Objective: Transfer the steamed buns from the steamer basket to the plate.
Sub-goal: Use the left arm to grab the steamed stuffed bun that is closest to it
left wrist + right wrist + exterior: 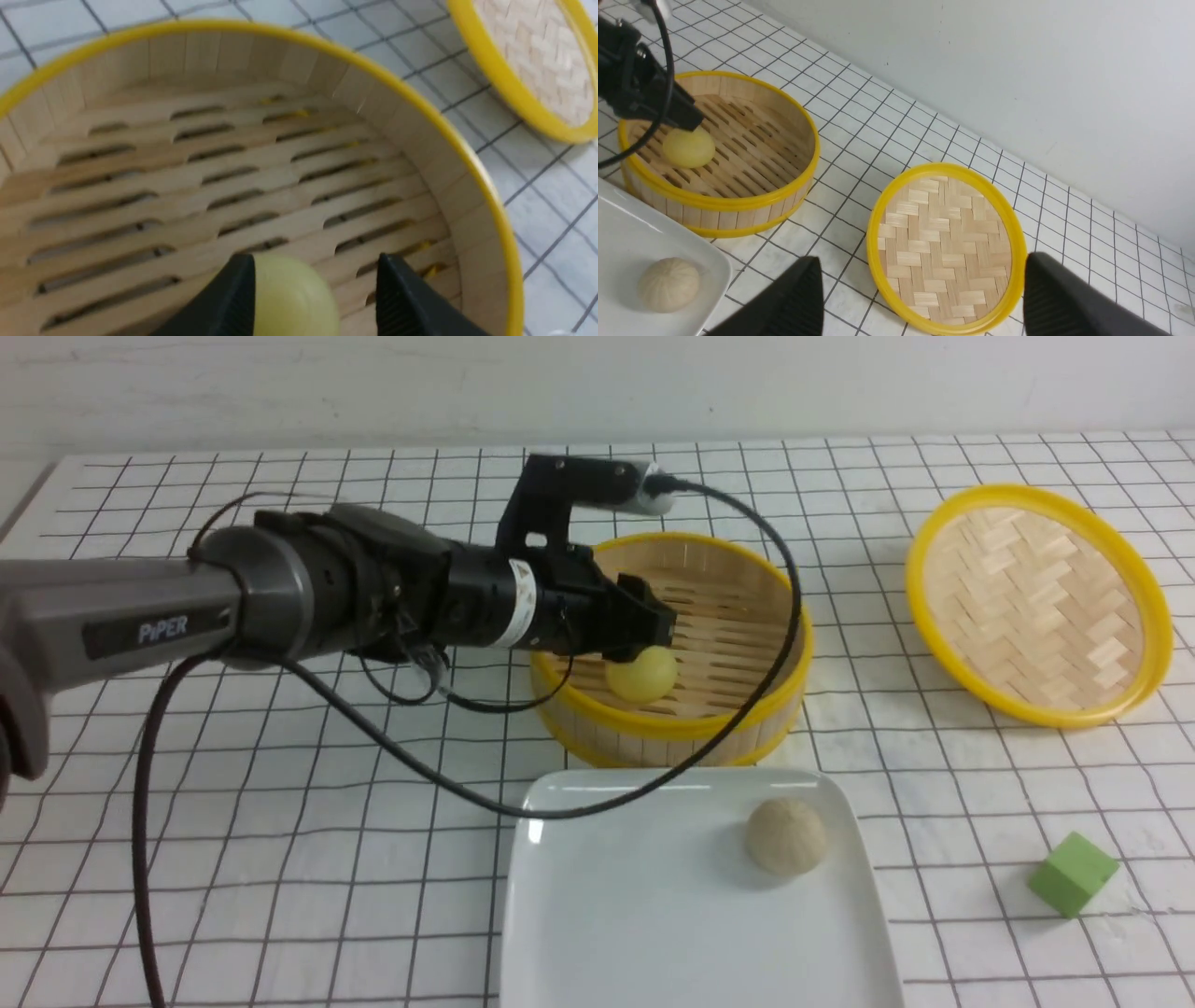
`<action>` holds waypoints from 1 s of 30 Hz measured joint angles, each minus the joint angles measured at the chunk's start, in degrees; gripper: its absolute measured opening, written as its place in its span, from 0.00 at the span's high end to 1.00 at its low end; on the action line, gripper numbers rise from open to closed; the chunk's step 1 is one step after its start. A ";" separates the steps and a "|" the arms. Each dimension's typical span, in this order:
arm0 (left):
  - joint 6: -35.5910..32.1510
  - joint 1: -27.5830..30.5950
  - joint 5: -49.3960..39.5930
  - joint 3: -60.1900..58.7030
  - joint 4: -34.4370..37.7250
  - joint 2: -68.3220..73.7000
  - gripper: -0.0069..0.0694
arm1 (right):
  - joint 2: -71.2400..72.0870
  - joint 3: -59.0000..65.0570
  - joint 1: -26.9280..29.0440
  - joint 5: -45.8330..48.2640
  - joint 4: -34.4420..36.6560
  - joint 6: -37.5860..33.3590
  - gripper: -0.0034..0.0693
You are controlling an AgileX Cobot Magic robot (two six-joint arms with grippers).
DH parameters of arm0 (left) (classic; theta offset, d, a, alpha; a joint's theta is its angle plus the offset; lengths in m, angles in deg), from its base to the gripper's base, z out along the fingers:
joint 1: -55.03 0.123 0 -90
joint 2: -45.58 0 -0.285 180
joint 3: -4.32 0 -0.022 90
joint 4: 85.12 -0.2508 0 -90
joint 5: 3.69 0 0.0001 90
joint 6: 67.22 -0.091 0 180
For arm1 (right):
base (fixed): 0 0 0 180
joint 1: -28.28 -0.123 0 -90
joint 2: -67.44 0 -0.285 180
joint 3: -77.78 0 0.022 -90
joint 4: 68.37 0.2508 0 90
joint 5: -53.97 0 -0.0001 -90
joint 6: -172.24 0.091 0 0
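Observation:
The steamer basket (674, 729) stands at mid-table with the pale yellow steamed bun (642, 674) on its slatted floor near the front wall. My left gripper (653, 627) reaches into the basket, open, above that bun. In the left wrist view one finger (233, 298) overlaps the yellow bun (296, 301), and a gap separates it from the other finger. The beige steamed bun (786, 836) lies on the white plate (607, 915) in front of the basket. My right gripper (922, 257) hangs open and empty above the table by the lid; the front view does not show it.
The woven yellow-rimmed lid (1036, 607) lies tilted at the right. A green cube (1074, 875) sits right of the plate. The left arm's black cable (653, 784) loops over the basket's front rim to the plate's far edge. A wall stands behind the table.

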 joint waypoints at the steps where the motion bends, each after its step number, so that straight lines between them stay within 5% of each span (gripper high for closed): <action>1: 0.00 0.00 -0.06 -0.14 0.00 0.00 0.42 | 0.00 0.00 0.00 0.00 0.00 0.00 0.19; 22: -2.07 0.00 -3.56 -1.00 0.85 2.63 0.43 | 0.00 0.00 0.00 -0.63 0.86 0.16 0.20; 26: -1.32 0.00 -3.73 -0.82 1.18 3.08 0.52 | 0.00 0.00 0.00 -0.91 0.91 0.16 0.20; 29: -0.62 0.00 -3.94 -0.82 1.22 3.08 0.79 | 0.00 0.00 0.00 -1.09 1.17 0.16 0.20; 30: -0.62 0.00 -3.94 -0.82 1.22 3.08 0.80 | 0.00 0.00 0.00 -1.09 1.17 0.16 0.20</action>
